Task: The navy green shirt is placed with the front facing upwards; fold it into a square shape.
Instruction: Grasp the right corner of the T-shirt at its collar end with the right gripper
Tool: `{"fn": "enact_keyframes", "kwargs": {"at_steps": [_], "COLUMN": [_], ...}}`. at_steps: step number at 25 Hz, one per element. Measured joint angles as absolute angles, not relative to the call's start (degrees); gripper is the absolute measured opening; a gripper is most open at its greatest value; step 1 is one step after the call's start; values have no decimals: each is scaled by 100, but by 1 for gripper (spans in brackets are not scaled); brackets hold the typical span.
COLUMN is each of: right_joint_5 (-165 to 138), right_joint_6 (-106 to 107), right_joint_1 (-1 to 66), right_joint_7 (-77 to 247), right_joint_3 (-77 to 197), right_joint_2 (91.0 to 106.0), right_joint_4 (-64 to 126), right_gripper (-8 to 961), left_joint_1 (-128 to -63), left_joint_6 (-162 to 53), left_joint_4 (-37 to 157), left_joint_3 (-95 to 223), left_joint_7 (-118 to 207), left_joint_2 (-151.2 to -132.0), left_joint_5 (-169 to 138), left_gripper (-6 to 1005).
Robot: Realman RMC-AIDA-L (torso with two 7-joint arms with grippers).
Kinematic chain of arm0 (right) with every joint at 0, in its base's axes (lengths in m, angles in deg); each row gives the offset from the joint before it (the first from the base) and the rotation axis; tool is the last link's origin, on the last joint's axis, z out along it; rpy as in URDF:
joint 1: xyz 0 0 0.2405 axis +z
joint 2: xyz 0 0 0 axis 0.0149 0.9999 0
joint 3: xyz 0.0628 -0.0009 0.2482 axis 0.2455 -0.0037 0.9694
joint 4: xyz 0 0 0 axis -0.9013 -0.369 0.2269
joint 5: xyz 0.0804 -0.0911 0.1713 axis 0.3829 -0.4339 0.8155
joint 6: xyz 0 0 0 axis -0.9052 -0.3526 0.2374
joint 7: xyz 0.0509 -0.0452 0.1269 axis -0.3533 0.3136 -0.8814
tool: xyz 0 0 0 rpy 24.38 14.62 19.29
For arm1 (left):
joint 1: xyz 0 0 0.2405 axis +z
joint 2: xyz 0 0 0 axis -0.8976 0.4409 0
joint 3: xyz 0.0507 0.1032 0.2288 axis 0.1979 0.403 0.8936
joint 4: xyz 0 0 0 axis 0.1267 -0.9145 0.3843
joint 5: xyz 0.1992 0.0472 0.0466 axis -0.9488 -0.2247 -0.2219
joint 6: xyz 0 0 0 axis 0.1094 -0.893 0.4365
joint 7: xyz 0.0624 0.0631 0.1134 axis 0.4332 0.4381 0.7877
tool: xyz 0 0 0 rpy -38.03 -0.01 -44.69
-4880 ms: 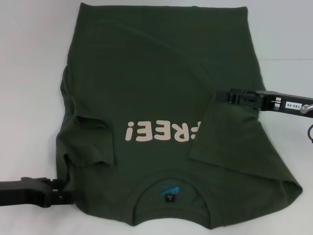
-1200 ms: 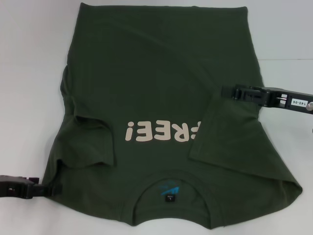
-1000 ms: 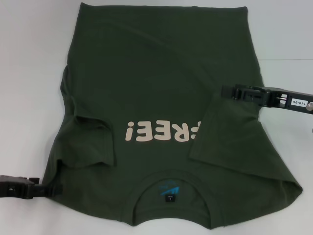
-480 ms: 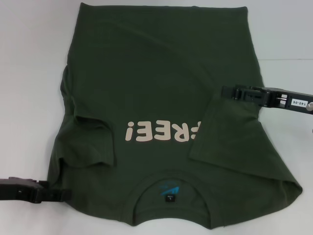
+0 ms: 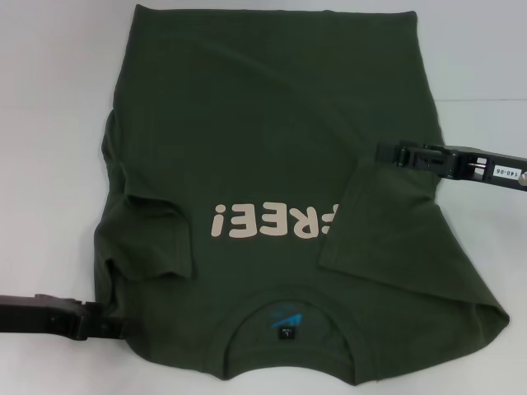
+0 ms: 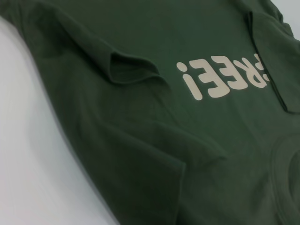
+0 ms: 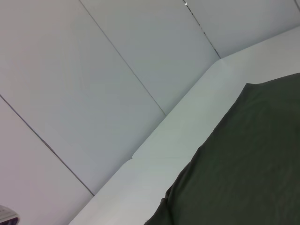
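The navy green shirt [image 5: 272, 197] fills the head view's centre on the white table [image 5: 49, 123], collar at the bottom edge; only the left wrist view shows its sleeve fold up close, and only the right wrist view the wall panels [image 7: 93, 70]. The left gripper [image 5: 115, 329] reaches in slanting down from the lower left, its tip at the shirt's shoulder edge, and the right gripper [image 5: 387, 153] reaches in level from the right edge over the folded sleeve. Whether either pincer is clenched or released, I cannot tell.

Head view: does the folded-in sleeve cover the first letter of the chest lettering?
Yes, the sleeve hides most of the F, leaving "REE!" of the lettering readable.
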State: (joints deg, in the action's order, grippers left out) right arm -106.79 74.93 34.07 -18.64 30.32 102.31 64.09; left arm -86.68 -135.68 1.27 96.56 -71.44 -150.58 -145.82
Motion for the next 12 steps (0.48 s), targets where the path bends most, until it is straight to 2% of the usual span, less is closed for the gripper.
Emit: {"fn": "enact_keyframes", "kwargs": {"at_steps": [12], "right_joint_5": [-10678], "right_joint_6": [7484], "right_joint_1": [3407], "right_joint_7": [-1863], "right_joint_3": [3046], "right_joint_2": [10230], "right_joint_4": [6407], "right_gripper": [911], "left_joint_1": [-8787], "left_joint_6": [-13561], "left_joint_4": [167], "left_joint_3": [9878], "left_joint_7": [-7172], "left_joint_2": [-15060], "left_joint_5": [-14559], "left_gripper": [858]}}
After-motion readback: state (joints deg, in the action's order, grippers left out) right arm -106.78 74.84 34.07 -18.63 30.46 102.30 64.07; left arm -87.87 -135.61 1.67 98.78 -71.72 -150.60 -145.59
